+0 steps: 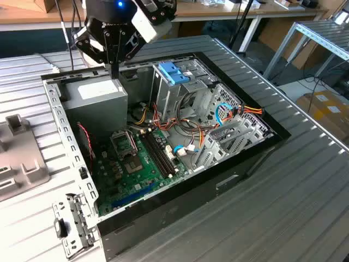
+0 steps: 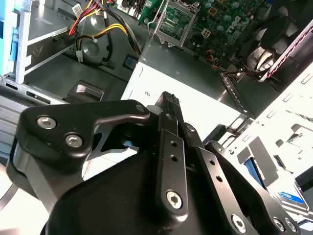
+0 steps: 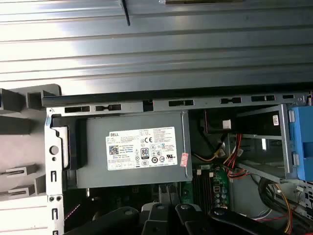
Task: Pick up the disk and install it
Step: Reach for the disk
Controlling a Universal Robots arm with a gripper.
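Note:
My gripper (image 1: 112,73) hangs over the back corner of the open computer case (image 1: 65,142). Its black fingers are shut together with nothing between them, and the tips are just above the grey power supply box (image 1: 95,95). In the second wrist view the gripper (image 2: 168,100) points down at that box's white sticker (image 2: 195,105). A flat silver corner with a blue-and-white label (image 2: 288,196), apparently the disk, peeks out beyond the case's outer wall, well away from the fingers and mostly hidden by the gripper's links.
A metal drive cage with a light-blue plastic top (image 1: 174,71) stands inside the case on the exterior view's right of the power supply. The green motherboard (image 1: 133,164) and loose cables (image 1: 196,131) lie below. A grey holder (image 1: 19,158) sits on the ribbed table at the exterior view's left.

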